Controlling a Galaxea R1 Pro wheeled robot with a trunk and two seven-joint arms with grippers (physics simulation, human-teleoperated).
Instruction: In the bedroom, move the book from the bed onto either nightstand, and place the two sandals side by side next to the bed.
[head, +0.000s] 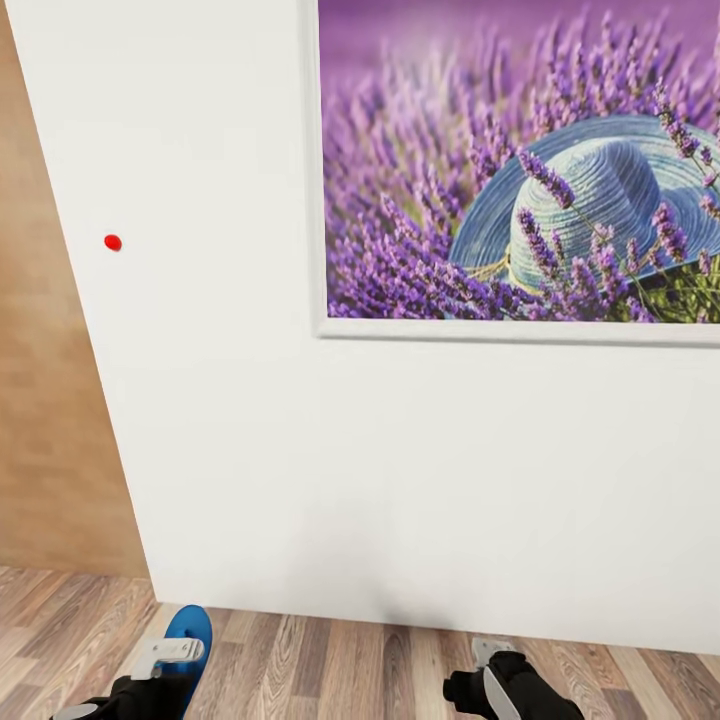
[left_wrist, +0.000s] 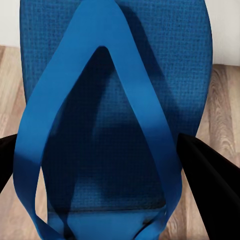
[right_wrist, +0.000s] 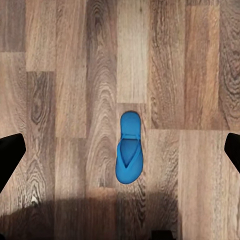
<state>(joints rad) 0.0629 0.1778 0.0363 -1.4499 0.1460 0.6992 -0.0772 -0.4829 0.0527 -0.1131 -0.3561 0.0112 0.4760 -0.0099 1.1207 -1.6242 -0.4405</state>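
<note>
One bright blue sandal (head: 192, 628) is held off the floor at the lower left of the head view, with my left gripper (head: 165, 662) shut on it. In the left wrist view its sole and V-shaped strap (left_wrist: 115, 125) lie close up between the dark fingers (left_wrist: 207, 185). The other blue sandal (right_wrist: 130, 147) lies flat on the wood plank floor, strap up, well below my right gripper (head: 490, 672). That gripper's fingers (right_wrist: 10, 152) are spread wide, open and holding nothing. The book, the bed and the nightstand are out of view.
A white wall (head: 250, 420) stands straight ahead and close, bearing a framed lavender picture (head: 520, 170) and a small red dot (head: 112, 242). A tan wooden surface (head: 40, 400) lies to the left. Wood plank floor (head: 350, 670) runs along the wall's foot.
</note>
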